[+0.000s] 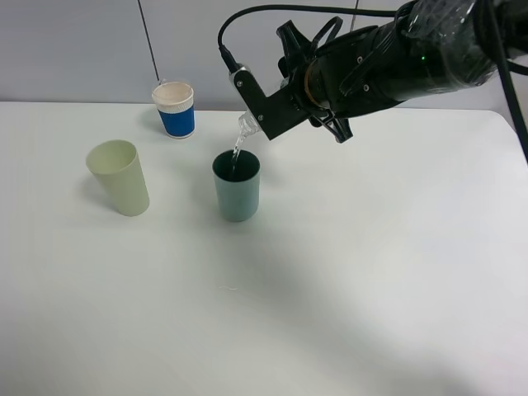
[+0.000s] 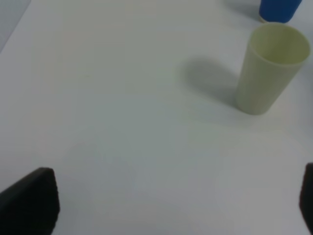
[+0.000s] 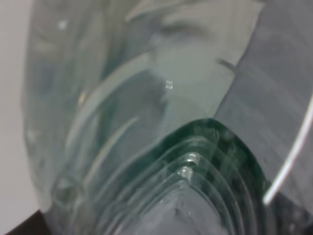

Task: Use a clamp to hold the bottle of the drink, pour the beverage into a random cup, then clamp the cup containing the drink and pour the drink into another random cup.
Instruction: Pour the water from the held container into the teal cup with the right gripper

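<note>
**Right arm tilted, left jaws spread**

The right arm [image 1: 396, 58] enters from the upper right of the high view, angled down leftward; the right gripper [image 1: 262, 107] is clamped on the bottle [image 1: 244, 125]; the left gripper [image 2: 168, 200] has its fingertips [image 2: 29, 203] far apart.

Three cups on the bench [image 1: 371, 280], all upright, well apart. Cup with the drink [image 1: 237, 188] stands a bit left of centre. Other tumbler [image 1: 120, 177] is to its left, roughly level with it. Paper cup [image 1: 174, 110] is behind, between the two, near the back edge. Right tool [image 1: 262, 111] hangs above the cup with the drink, just behind-right of it. Bottle [image 1: 246, 125] is in that tool, tilted, mouth down over the cup's opening, not touching the rim. Drink [image 1: 238, 153] falls from the mouth into that cup. Left tool [image 2: 168, 210] is over the bench; the other tumbler is ahead of it, the paper cup beyond that.
</note>
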Tool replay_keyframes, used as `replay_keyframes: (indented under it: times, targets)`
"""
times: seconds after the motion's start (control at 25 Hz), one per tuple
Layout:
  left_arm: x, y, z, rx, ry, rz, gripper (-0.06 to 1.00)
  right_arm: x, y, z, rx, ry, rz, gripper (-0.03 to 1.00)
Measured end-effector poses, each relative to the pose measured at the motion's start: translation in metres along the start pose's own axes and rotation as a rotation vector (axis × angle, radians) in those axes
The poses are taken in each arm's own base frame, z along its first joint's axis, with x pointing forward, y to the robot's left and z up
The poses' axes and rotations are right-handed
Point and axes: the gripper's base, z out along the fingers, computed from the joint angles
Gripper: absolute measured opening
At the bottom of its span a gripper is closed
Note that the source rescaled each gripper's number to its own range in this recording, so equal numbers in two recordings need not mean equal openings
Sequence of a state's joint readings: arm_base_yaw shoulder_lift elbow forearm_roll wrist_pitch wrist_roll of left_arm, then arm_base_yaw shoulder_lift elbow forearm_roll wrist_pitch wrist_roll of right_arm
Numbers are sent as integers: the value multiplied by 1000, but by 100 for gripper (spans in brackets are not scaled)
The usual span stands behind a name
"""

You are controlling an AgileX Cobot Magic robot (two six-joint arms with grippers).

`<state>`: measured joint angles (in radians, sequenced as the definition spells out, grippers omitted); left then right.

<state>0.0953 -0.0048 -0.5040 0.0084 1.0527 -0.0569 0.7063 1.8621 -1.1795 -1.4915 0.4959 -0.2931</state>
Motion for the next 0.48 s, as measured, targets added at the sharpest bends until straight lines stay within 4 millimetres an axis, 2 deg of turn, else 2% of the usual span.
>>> replay_keyframes:
  times: [0.48]
  targets:
    - [0,0,0,0,0,0,100,2,1,0,-6,24,20,2]
